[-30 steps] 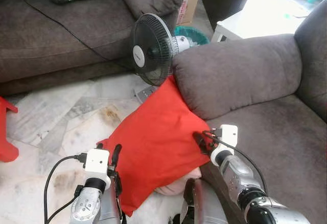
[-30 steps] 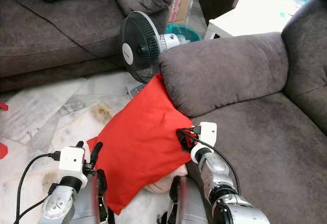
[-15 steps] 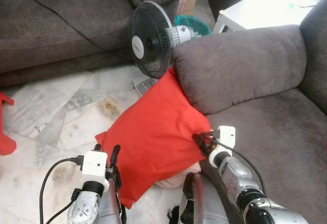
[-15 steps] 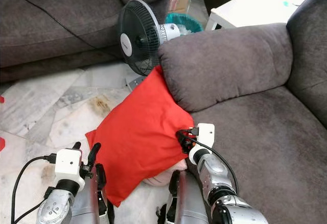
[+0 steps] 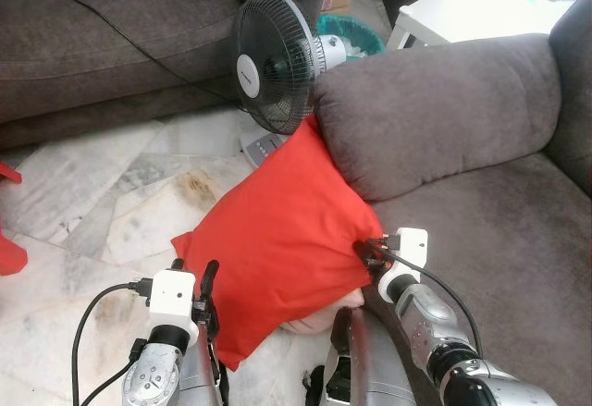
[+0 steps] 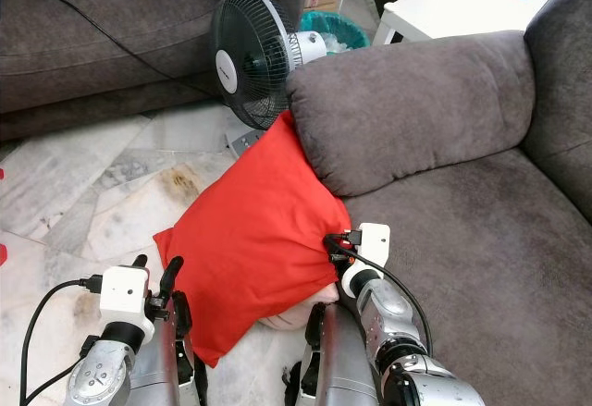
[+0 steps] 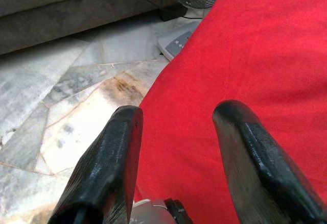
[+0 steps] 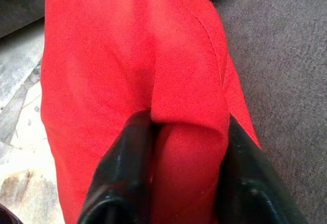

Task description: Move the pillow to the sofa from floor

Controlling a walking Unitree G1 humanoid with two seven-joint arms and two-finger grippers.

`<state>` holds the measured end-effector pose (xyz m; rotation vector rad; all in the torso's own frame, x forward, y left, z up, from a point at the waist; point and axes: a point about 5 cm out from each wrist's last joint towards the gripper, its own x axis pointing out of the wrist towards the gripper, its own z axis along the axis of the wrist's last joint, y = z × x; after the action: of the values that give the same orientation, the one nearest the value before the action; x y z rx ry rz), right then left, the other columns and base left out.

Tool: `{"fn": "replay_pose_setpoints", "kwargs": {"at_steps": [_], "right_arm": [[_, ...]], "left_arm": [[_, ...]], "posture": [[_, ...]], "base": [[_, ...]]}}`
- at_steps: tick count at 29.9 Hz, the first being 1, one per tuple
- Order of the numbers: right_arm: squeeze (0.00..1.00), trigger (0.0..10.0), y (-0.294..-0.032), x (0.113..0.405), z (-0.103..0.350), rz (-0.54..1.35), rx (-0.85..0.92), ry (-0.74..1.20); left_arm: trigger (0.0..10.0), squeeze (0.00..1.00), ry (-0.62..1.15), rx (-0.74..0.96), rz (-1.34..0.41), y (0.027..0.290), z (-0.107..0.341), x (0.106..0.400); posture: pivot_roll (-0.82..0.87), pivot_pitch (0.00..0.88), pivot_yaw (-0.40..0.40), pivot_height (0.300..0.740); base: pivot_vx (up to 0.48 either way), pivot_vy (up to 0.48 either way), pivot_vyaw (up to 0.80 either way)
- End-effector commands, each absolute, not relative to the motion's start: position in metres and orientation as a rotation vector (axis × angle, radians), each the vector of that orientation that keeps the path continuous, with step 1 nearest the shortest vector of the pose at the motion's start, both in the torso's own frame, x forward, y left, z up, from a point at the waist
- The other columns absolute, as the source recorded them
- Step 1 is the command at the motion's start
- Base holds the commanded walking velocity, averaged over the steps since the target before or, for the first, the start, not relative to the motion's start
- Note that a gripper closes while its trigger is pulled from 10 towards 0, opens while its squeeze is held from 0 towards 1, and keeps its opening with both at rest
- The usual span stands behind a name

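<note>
Grey sofa: fills the robot's right side; seat cushion bare, padded armrest at the far end; a second grey sofa runs along the far left, across the marble floor.

Standing fan: black cage, on the floor just beyond the armrest, close to the pillow's far corner.

Red pillow: square, slanted; far corner propped against the armrest, near-left part hanging over the floor, right edge lying beside the front of the sofa seat; its long diagonal runs from the near-left corner by the left arm up to the armrest; not yet on the seat.

Right gripper: at the pillow's right corner, beside the sofa seat; fingers pinched onto a fold of the red cover, cloth bunched between them.

Left gripper: at the pillow's near-left edge; fingers spread apart, one over the floor, one over red cloth, gripping nothing.

Governing relation, as judged: the seat lies to the right of the pillow, and the right arm is the nearer and already has hold; the move appears to be a lift and carry rightward across the seat front, the left gripper needing to close on its edge to share the load.
</note>
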<state>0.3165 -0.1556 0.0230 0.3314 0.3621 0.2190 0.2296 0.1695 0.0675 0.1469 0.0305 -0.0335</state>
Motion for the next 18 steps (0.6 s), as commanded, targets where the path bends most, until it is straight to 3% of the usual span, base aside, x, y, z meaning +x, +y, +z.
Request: {"fn": "replay_pose_setpoints", "kwargs": {"at_steps": [1, 18], "right_arm": [[0.00, 0.0, -0.1623, 0.3112, 0.0175, 0.192, 0.341, 0.376], [0.00, 0.0, -0.1651, 0.3130, 0.0191, 0.186, 0.320, 0.380]], "left_arm": [[10.0, 0.00, 0.041, 0.142, -0.031, 0.1665, 0.0666, 0.2268], [10.0, 0.00, 0.042, 0.140, -0.039, 0.1647, 0.0664, 0.2305]], "posture": [[0.23, 0.288, -0.185, 0.571], [0.23, 0.267, -0.180, 0.571]], "base": [[0.000, 0.000, 0.00], [0.000, 0.000, 0.00]]}}
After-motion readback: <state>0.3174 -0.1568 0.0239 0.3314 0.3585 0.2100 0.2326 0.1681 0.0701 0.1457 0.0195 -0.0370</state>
